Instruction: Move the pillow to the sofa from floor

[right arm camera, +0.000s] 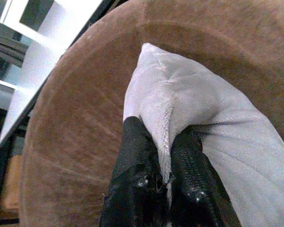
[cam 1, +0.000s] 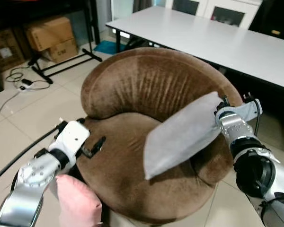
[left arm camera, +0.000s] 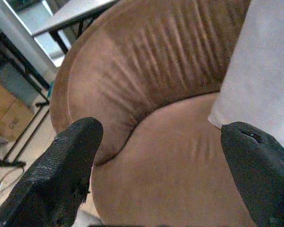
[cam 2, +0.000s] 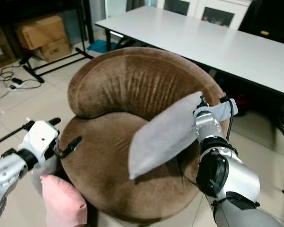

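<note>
A grey pillow (cam 1: 182, 135) hangs tilted over the seat of the round brown sofa (cam 1: 132, 85). My right gripper (right arm camera: 162, 135) is shut on its upper corner, near the sofa's right arm. The pillow's lower corner points down at the seat; whether it touches is unclear. My left gripper (cam 1: 91, 137) is open and holds nothing at the sofa's front left edge, its fingers (left arm camera: 68, 161) spread wide toward the seat. A pink pillow (cam 1: 78, 201) lies on the floor just below my left arm.
A long white table (cam 1: 203, 33) stands behind and to the right of the sofa. Cardboard boxes (cam 1: 52, 35), a black stand (cam 1: 66, 64) and loose cables (cam 1: 19, 80) sit on the tiled floor at the back left.
</note>
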Robot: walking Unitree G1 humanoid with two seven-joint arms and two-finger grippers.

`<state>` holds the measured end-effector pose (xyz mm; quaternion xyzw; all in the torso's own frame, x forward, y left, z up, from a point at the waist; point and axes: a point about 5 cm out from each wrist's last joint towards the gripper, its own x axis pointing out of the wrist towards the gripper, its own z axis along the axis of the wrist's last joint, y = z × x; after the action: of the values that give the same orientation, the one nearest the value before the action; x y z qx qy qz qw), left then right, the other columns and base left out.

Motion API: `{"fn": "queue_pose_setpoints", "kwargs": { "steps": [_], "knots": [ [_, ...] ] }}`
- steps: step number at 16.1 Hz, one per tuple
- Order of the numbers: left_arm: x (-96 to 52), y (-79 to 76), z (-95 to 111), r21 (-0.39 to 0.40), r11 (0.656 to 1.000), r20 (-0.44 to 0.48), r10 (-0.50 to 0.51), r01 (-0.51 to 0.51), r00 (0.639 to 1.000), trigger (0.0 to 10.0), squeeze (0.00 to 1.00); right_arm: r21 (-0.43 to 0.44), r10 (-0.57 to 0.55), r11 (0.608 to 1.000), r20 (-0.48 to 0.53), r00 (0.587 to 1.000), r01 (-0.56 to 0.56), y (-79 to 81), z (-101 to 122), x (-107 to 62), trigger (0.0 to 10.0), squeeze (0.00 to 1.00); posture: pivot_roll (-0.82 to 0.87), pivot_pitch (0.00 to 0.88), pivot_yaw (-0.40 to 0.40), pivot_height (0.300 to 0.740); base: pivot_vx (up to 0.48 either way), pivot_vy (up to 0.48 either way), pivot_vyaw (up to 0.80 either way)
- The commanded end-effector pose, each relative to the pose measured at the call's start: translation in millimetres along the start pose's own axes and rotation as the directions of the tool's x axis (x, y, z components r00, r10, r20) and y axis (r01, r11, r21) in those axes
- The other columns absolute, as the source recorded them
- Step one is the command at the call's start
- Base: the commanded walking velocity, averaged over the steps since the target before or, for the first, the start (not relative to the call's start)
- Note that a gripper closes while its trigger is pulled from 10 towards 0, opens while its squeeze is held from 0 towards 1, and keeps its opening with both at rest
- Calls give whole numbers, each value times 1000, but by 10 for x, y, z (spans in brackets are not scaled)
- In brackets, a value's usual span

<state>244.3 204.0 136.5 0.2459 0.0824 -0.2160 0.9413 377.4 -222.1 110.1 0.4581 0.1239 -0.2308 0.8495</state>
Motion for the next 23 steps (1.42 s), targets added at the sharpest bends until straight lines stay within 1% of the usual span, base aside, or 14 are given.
{"fn": "queue_pose_setpoints", "kwargs": {
  "steps": [1,4,5,7,8,10,11,14,16,18,19,20,21,23],
  "knots": [
    [18,-15,10,3,1000,0,-14,14,1000,10000,0,-49,12,999,28,1000,-10,-22,23,0,10000,0,52,0,-54,740,0,0,0],
    [12,-82,11,-72,995,10,-68,69,998,10000,0,-128,49,991,11,999,-47,-73,-49,-4,10000,0,53,0,-55,740,0,0,0],
    [-12,-143,8,-153,980,26,-123,126,992,10000,0,-136,32,990,15,999,-30,-112,-56,-5,10000,545,57,0,-56,740,0,0,0],
    [-65,-244,5,-266,935,55,-229,236,972,10000,0,-128,15,992,23,1000,-12,-155,-48,-5,10000,918,57,0,-56,740,0,0,0],
    [-84,-263,3,-294,916,65,-264,272,962,10000,0,-131,30,991,27,999,-26,-149,-42,-5,10000,1000,56,0,-54,740,0,0,0],
    [-94,-241,23,-304,907,85,-281,293,956,10000,0,-143,110,984,43,993,-103,-91,-9,-7,10000,1000,51,0,-49,740,0,0,0],
    [-82,-224,46,-306,906,94,-279,294,956,10000,0,-77,154,986,75,985,-148,-70,46,-9,10000,1000,47,0,-44,740,0,0,0],
    [-83,-209,74,-301,906,97,-281,298,955,10000,0,-50,127,991,118,985,-121,-163,150,-7,10000,1000,29,0,-28,740,0,0,0],
    [-61,-155,107,-271,934,101,-213,232,972,10000,0,-29,143,990,166,976,-140,-188,303,-8,10000,1000,20,0,-24,740,0,0,0],
    [-8,-119,155,-246,965,107,-66,91,992,10000,0,-184,205,968,191,960,-170,-192,439,-22,10000,1000,22,0,-25,740,0,0,0],
    [11,-83,147,-240,971,93,33,-10,995,10000,0,-262,278,937,163,947,-230,-152,434,-32,10000,722,21,0,-27,740,0,0,0],
    [-3,-8,76,-241,957,25,173,-162,985,10000,0,-403,374,862,96,922,-308,-74,342,-63,10000,0,19,0,-29,740,0,0,0],
    [-18,10,56,-240,949,9,212,-204,977,10000,0,-454,399,828,66,915,-328,-48,290,-78,10000,0,14,0,-32,740,0,0,0],
    [-88,-41,23,-229,937,-25,263,-262,964,10000,0,-631,545,619,-81,834,-467,152,-91,-436,10000,0,7,0,-41,740,0,0,0]
  ]
}}
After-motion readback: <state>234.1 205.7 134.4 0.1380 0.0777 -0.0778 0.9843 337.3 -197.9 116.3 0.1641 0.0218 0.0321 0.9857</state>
